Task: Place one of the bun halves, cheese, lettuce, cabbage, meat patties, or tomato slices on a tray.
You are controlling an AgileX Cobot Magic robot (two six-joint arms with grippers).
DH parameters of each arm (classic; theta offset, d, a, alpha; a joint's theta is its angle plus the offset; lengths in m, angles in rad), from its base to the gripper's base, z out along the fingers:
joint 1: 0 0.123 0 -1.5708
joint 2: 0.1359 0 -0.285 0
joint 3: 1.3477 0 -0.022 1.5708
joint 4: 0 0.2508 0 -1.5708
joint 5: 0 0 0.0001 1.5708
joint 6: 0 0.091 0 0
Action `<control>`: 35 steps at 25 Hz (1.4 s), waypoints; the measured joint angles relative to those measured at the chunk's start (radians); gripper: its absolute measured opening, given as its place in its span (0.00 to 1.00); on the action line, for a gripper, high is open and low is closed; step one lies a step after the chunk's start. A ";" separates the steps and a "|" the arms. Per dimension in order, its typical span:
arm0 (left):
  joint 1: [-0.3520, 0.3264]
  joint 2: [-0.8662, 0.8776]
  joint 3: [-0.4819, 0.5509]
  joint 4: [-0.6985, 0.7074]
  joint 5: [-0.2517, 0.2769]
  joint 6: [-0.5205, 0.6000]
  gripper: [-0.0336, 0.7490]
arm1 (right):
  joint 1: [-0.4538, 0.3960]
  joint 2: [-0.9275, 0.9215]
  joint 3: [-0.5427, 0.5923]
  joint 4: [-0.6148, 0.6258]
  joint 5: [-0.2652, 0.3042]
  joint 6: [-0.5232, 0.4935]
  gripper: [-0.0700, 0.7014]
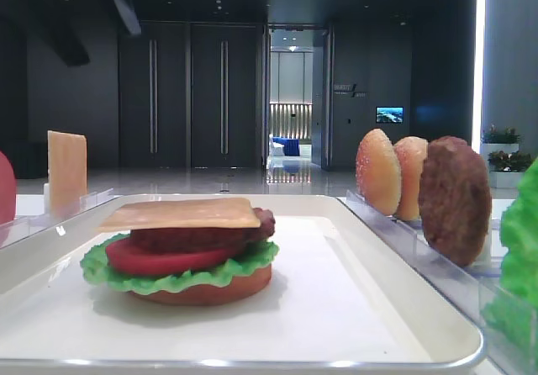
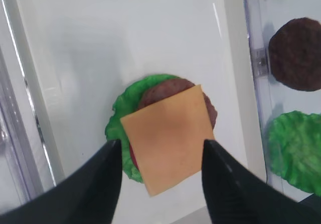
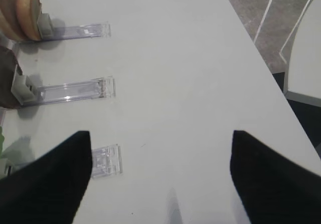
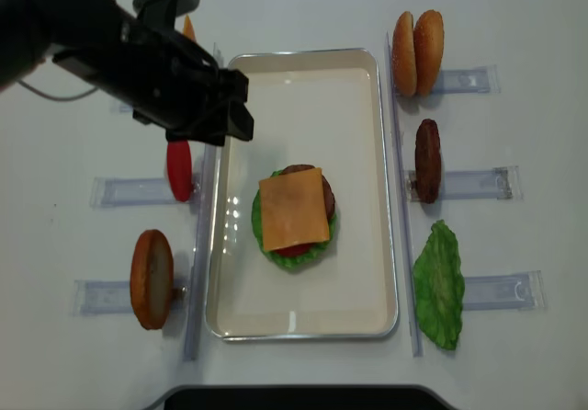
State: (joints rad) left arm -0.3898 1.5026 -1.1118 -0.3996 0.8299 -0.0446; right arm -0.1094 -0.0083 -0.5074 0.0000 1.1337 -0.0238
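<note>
Your left gripper (image 2: 160, 179) hangs above the tray (image 4: 367, 199) with its fingers apart, holding nothing. Below and to the right of them lies the cheese (image 2: 168, 138), a thin flat square on top of the stack, turned so one corner points toward you between the fingers. Under it you see a grainy patty (image 2: 173, 91), a smooth tomato slice (image 1: 168, 257) and ruffled lettuce (image 2: 120, 128). Bare tray floor is ahead of the fingers; the raised shiny rim runs at both sides. The right gripper (image 3: 160, 179) is also spread, over plain table (image 3: 175, 58).

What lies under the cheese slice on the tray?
Under the cheese show a meat patty, a tomato slice, lettuce and a bun bottom. The patty's top is mostly covered.
</note>
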 joint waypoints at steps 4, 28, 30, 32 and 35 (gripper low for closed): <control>0.000 0.000 -0.113 0.072 0.075 -0.058 0.58 | 0.000 0.000 0.000 0.000 0.000 0.000 0.79; 0.205 0.000 -0.245 0.648 0.360 -0.251 0.59 | 0.000 0.000 0.000 0.000 0.000 0.000 0.79; 0.306 0.000 -0.245 0.654 0.345 -0.197 0.59 | 0.000 0.000 0.000 0.000 0.000 0.000 0.79; 0.388 0.000 -0.245 0.659 0.334 -0.152 0.59 | 0.000 0.000 0.000 0.000 0.000 0.000 0.79; 0.478 -0.002 -0.245 0.683 0.334 -0.086 0.59 | 0.000 0.000 0.000 0.000 0.000 0.000 0.79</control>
State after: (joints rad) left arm 0.0878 1.5011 -1.3573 0.2831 1.1639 -0.1302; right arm -0.1094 -0.0083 -0.5074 0.0000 1.1337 -0.0238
